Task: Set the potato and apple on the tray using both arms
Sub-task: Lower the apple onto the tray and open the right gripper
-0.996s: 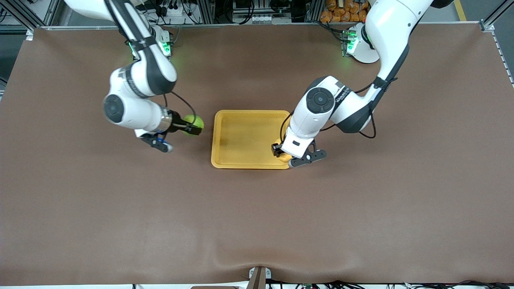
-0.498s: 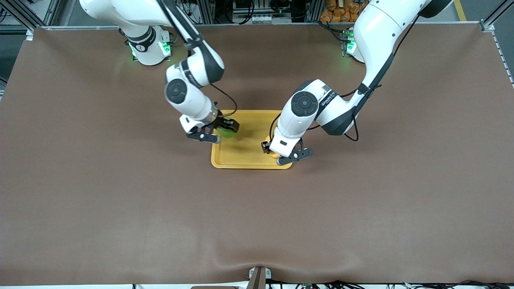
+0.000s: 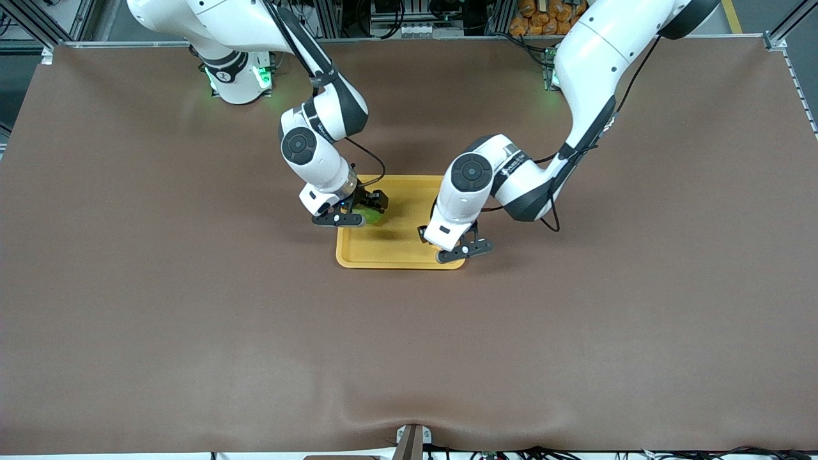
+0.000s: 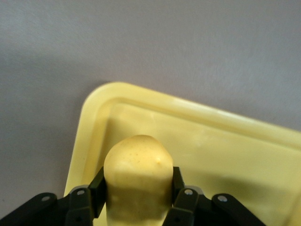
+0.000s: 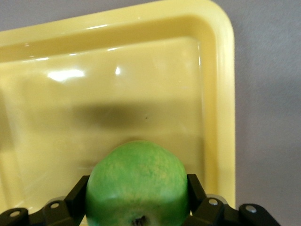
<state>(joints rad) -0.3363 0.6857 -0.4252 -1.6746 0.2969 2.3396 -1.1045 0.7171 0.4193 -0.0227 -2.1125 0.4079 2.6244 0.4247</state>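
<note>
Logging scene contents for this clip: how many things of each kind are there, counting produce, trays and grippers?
Potato: 1, held in the left gripper over the tray
Apple: 1, held in the right gripper over the tray
Tray: 1
Grippers: 2
Total: 5

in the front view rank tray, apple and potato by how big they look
1. tray, by far the largest
2. apple, partly covered by the right gripper
Potato: hidden under the left gripper, so unranked.
</note>
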